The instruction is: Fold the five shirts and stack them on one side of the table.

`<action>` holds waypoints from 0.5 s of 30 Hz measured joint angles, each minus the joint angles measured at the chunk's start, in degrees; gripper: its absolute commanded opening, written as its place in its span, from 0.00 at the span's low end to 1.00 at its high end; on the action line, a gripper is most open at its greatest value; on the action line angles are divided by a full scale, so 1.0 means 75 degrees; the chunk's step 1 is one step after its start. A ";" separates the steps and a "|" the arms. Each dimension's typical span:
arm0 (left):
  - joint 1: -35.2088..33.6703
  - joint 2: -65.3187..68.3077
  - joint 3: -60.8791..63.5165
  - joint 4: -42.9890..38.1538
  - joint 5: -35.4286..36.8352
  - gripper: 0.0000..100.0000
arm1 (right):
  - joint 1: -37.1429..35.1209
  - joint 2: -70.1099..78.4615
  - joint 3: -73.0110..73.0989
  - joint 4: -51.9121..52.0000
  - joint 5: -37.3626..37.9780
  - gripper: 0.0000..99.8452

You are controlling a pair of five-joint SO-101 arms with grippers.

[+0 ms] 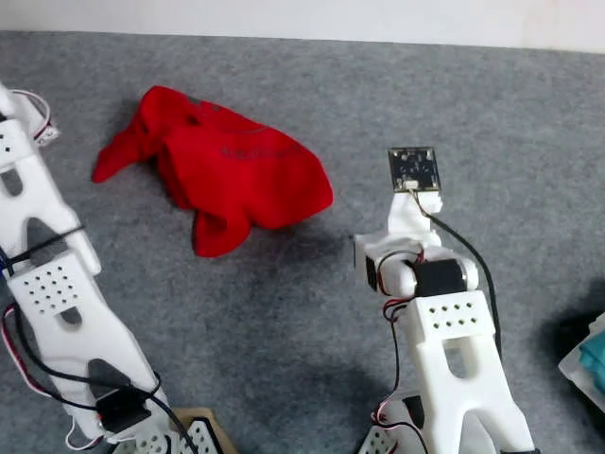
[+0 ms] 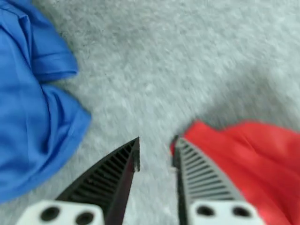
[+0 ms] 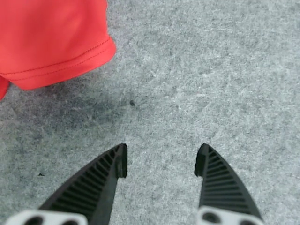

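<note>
Red shirt [image 1: 227, 175] lies crumpled in a heap on the grey counter [image 1: 284, 322], far-left of centre in the high view, not folded. One sleeve sticks out toward the left arm [image 1: 47, 284].

Left claw [image 2: 155, 152]: released, jaws spread with a narrow gap, nothing between them. It sits low over the counter. One finger tip is right at the edge of the red shirt; can't tell if it touches. Blue shirt [image 2: 28, 108] lies bunched up on the other side of that claw, apart from the red one, with bare counter between them.

Right claw [image 3: 162, 161]: released, jaws wide apart and empty, over bare counter. The red shirt's hemmed edge is near it but clear of both fingers.

Right arm [image 1: 444, 322] stands near the middle of the counter, just beside the red shirt. Teal item [image 1: 594, 357] sits at the counter's right edge, cut off by the frame; can't tell what it is.
</note>
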 measured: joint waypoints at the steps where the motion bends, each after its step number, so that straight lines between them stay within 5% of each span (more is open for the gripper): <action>1: 0.0000 0.0199 0.0117 -0.0352 0.0000 0.11 | -0.0012 0.0000 0.0000 -0.0059 0.0000 0.24; 5: 0.0059 0.1078 0.0293 -0.1278 0.0000 0.11 | -0.0258 0.0000 0.0000 -0.0246 0.0000 0.24; 15: 0.0879 0.2086 -0.0234 -0.1500 0.0012 0.11 | -0.1301 0.0000 0.0000 -0.0563 0.0586 0.24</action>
